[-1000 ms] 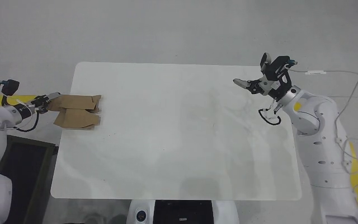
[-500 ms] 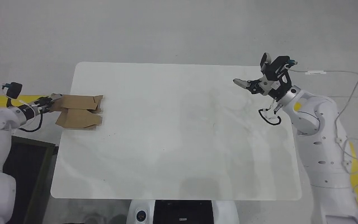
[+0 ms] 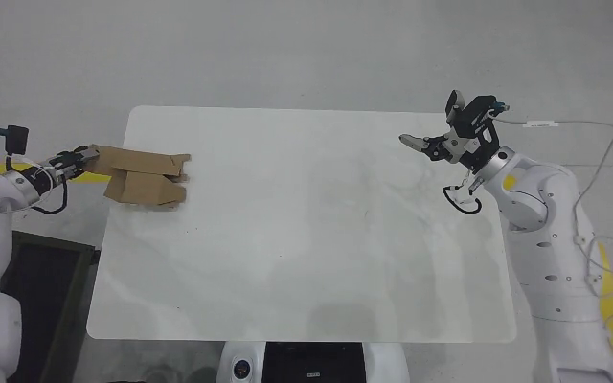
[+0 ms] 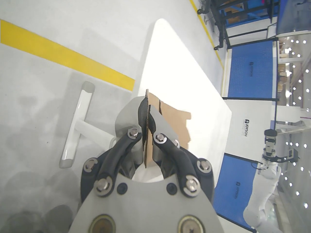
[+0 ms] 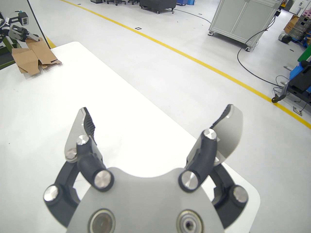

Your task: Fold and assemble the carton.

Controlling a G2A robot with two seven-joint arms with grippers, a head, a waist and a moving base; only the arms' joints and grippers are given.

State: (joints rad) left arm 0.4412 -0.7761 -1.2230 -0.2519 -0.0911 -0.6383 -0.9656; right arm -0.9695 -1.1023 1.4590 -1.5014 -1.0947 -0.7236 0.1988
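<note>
flat carton (image 3: 144,187), long axis left-right, left end effector (image 3: 84,160) pinching end

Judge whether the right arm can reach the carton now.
Probably not: nothing blocks the way, but the open right gripper sits across the table from the carton, which the left gripper holds.

Left claw (image 4: 147,113) pinched; right claw (image 5: 157,111) agape.
</note>
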